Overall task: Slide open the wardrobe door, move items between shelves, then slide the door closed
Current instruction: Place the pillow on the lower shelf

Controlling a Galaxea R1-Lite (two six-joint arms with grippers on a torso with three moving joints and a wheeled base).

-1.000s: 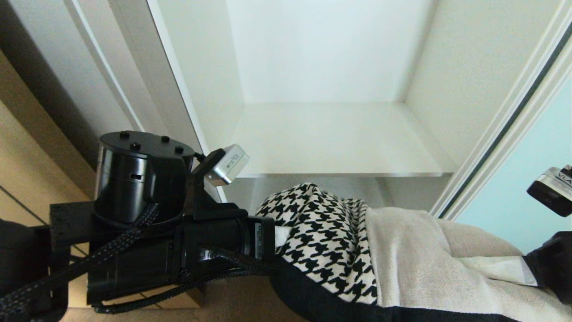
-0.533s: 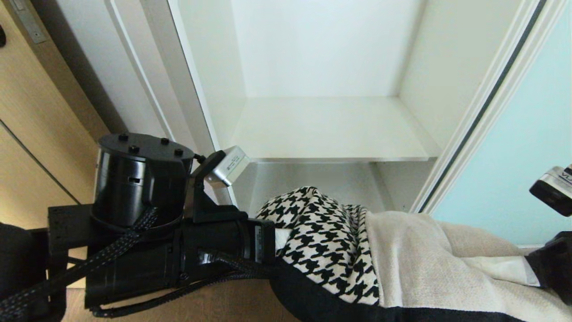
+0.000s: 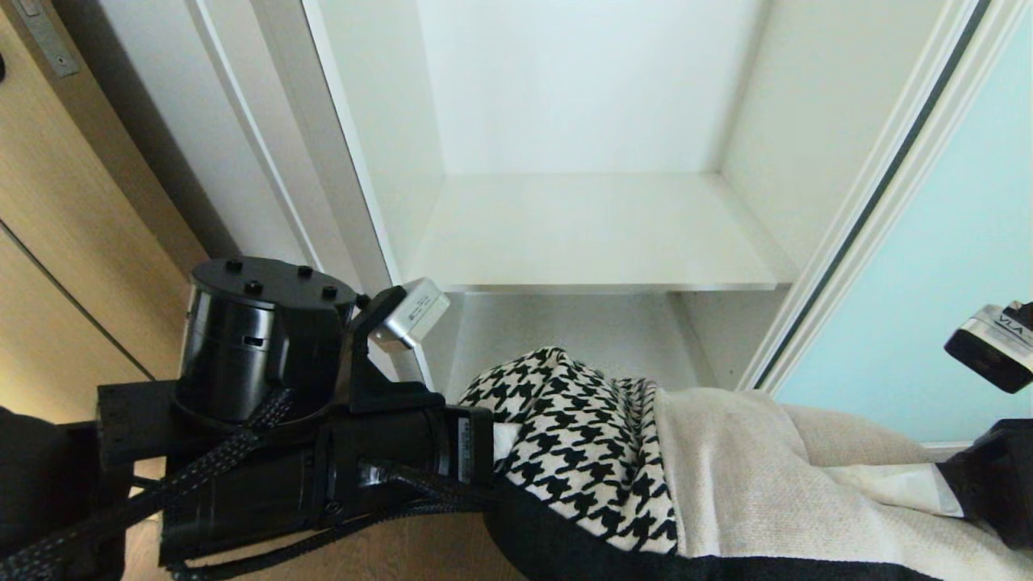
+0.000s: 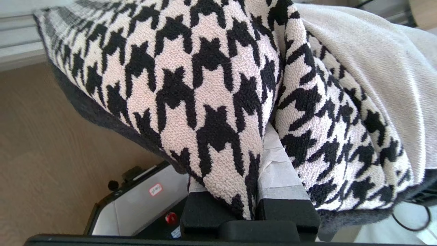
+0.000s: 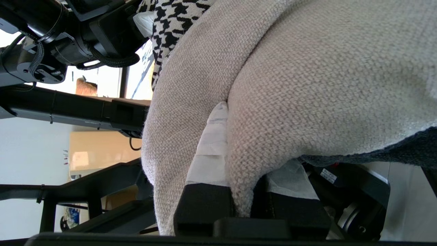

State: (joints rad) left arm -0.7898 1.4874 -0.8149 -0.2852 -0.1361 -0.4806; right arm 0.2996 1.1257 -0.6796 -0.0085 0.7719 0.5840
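Cushion (image 3: pixel 646 476) low in the head view, bottom centre to bottom right, held up in front of the wardrobe opening and below the front edge of the white shelf (image 3: pixel 597 234). Gripped from both ends: left gripper (image 3: pixel 504 440) at lower centre-left, jaws clamped on a fold of the black-and-white houndstooth half; right gripper (image 3: pixel 956 496) at the lower right edge, jaws pinched on a ridge of the cream patch. Same story up close: in the left wrist view, taped fingers (image 4: pixel 278 171) sunk into houndstooth fabric of the cushion (image 4: pixel 191 85); in the right wrist view, fingers (image 5: pixel 211 150) squeezing cream weave of the cushion (image 5: pixel 307 85), fabric bulging around them. Shelf bare, spanning the centre of the head view between white side walls. Room wall at the right edge, pale blue-green. Wooden panel (image 3: pixel 73 242) at the left edge.
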